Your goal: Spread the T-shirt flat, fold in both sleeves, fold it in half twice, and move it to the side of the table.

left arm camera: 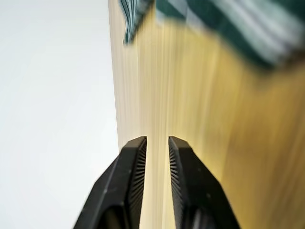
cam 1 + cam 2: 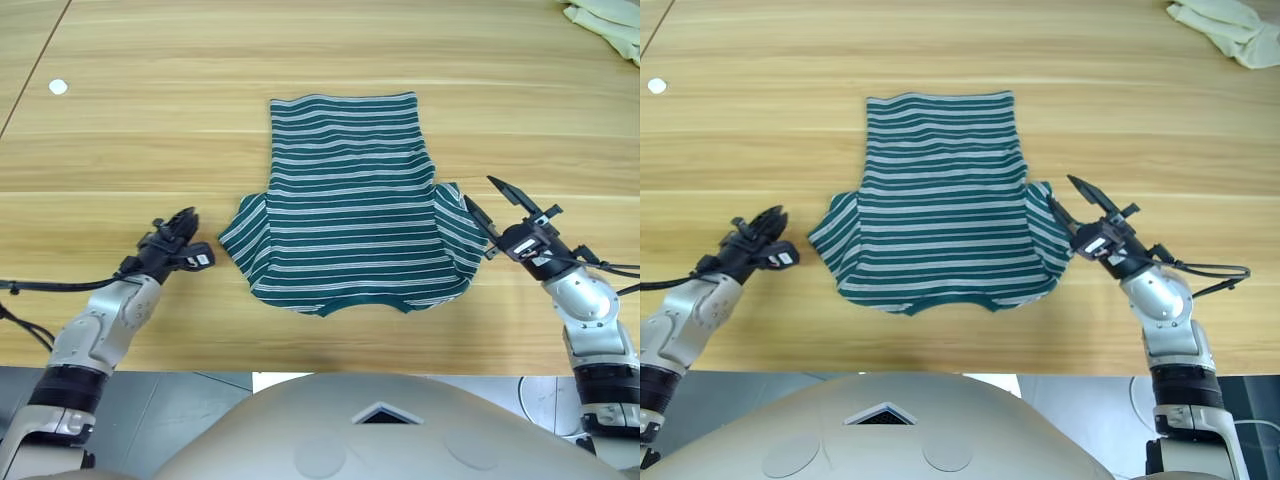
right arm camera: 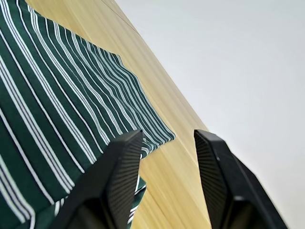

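Two risks, as I judge. Right hand [image 2: 478, 188], fingers apart, is just beside the right sleeve [image 2: 455, 225] of the T-shirt [image 2: 345, 200]; if it pinches 2 layers, the body drags w/ it and wrinkles. Left hand [image 2: 188, 215], fingers nearly together w/ a thin slit, is near the left sleeve [image 2: 245, 230], not touching; unopened, it only pushes cloth. Worktop [image 2: 150, 100] is smooth wood, so fabric may slide. Pale cloth [image 2: 605, 25] lies far beyond the right hand, a white dot [image 2: 58, 87] far beyond the left.

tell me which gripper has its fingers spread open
The right gripper, beside the T-shirt: its fingers stand partly apart. On the left gripper they are nearly together, with only a narrow gap.
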You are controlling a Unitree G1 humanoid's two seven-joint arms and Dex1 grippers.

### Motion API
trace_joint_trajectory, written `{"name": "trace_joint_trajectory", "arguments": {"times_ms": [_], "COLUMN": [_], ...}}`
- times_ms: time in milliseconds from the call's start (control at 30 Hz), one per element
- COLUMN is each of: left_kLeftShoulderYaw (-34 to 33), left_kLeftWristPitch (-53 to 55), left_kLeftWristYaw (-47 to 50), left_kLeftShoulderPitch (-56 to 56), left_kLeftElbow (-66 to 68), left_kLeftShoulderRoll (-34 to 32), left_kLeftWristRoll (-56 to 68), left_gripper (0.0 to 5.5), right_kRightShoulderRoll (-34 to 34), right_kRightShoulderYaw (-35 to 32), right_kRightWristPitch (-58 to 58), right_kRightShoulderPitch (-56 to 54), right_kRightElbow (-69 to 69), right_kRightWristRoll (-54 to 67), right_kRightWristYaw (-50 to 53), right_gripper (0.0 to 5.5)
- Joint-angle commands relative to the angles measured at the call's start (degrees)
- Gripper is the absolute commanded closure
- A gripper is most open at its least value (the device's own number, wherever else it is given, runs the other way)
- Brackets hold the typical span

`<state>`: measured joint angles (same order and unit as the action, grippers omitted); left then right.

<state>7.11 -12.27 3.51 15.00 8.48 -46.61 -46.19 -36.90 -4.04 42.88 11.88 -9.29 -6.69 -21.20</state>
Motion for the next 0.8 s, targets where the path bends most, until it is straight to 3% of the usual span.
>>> {"name": "trace_joint_trajectory", "arguments": {"times_ms": [33, 267, 467, 800], "left_kLeftShoulderYaw": [-0.09, 2.19, 4.6, 9.63], "left_kLeftWristPitch": [1.85, -9.62, -10.28, -10.03], "left_kLeftWristYaw": [-4.31, -16.96, -18.17, -14.76], "left_kLeftShoulderPitch": [7.37, 17.22, 10.08, 0.26], "left_kLeftElbow": [-2.56, -18.22, -11.9, -1.98], "left_kLeftShoulderRoll": [-2.84, -7.65, -4.85, -1.97], "left_kLeftWristRoll": [-0.72, 12.69, 10.66, 2.71], "left_gripper": [4.32, 4.32, 3.61, 3.61], "right_kRightShoulderRoll": [-0.7, -0.23, -0.13, 0.33], "right_kRightShoulderYaw": [-0.84, 0.18, 0.31, -0.16], "right_kRightWristPitch": [0.22, -0.13, -0.03, 0.39], "right_kRightShoulderPitch": [0.51, -0.21, 0.13, 1.25], "right_kRightElbow": [0.1, 0.01, 0.03, -0.2], "right_kRightWristRoll": [-0.16, -0.53, -0.82, -1.43], "right_kRightWristYaw": [-0.07, -0.42, -0.13, 0.78], "right_gripper": [3.52, 3.52, 3.52, 3.52]}}
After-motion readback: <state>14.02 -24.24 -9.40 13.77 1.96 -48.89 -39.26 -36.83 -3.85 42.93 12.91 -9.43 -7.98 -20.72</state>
